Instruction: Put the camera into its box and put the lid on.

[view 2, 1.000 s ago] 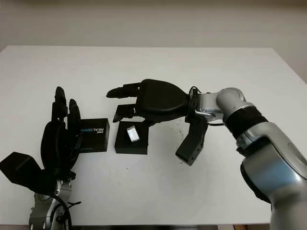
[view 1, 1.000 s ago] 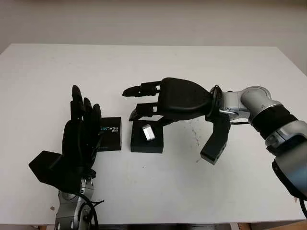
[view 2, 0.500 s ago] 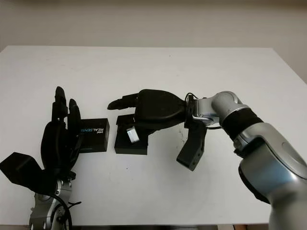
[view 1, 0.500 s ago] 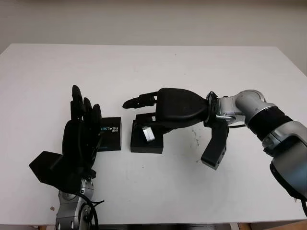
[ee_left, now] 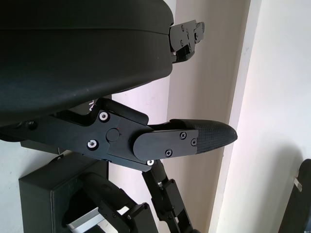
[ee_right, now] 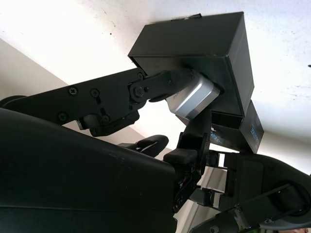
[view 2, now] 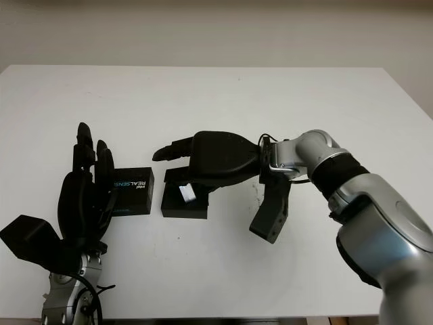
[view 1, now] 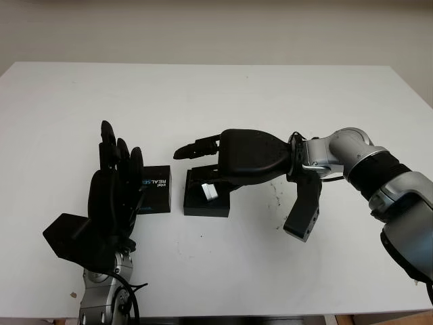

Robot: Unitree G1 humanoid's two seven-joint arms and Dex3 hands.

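The small silver camera [view 1: 208, 192] lies tilted in the open black box [view 1: 206, 204] at the table's middle. My right hand [view 1: 199, 177] reaches in from the right and hangs low over the box. In the right wrist view its fingers [ee_right: 163, 83] press the camera [ee_right: 194, 95] from two sides at the box's [ee_right: 204, 46] opening. The black lid [view 1: 157, 189], printed REALSENSE, lies flat just left of the box. My left hand [view 1: 115, 189] stands upright and open right beside the lid's left end, holding nothing.
The white table [view 1: 216, 101] stretches bare behind and to the right of the box. A black mount [view 1: 302, 215] hangs under my right wrist, just above the tabletop. Small dark specks [view 1: 274, 193] mark the table right of the box.
My right hand has sunk from above the box closer to it, and its fingers are now around the camera. The left hand and the lid have not moved.
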